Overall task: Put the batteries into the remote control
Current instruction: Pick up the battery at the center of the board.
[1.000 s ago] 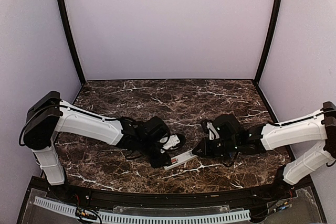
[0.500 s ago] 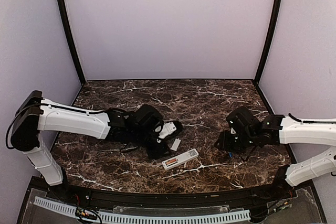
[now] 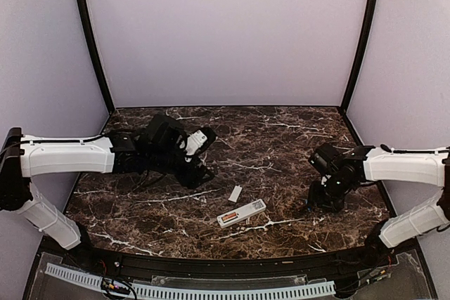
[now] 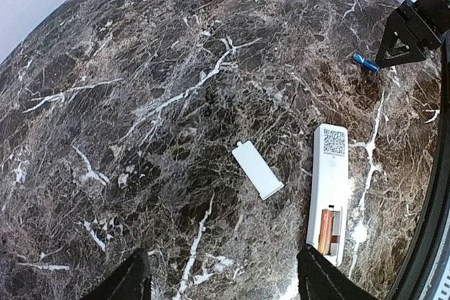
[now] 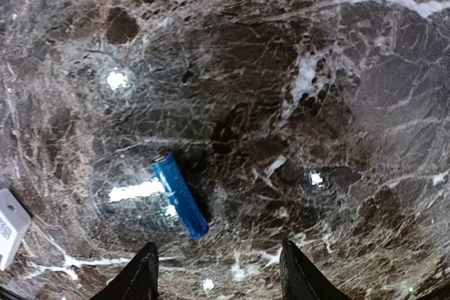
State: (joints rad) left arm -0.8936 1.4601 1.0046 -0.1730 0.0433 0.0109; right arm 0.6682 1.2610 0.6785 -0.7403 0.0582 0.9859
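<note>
- Two grippers stood over the dark marble table [image 3: 281, 138], neither one holding anything.
- The left gripper [image 4: 221, 282] had its fingers [image 4: 133, 279] spread apart with only bare stone between them.
- Ahead of it and to its right lay the remote control [image 4: 328, 191], label side up, flat on the table with its battery bay open.
- The orange battery [image 4: 325, 230] sat inside that bay, at the end of the remote nearest the left gripper.
- The small white cover [image 4: 257, 169] lay just beside the remote, apart from it, ahead of the left gripper.
- The right gripper [image 5: 214, 275] also had its fingers [image 5: 299, 272] parted, hanging above the table.
- The blue battery [image 5: 180, 194] lay on the stone just ahead of the right gripper's fingertips, untouched and well away from the remote.
</note>
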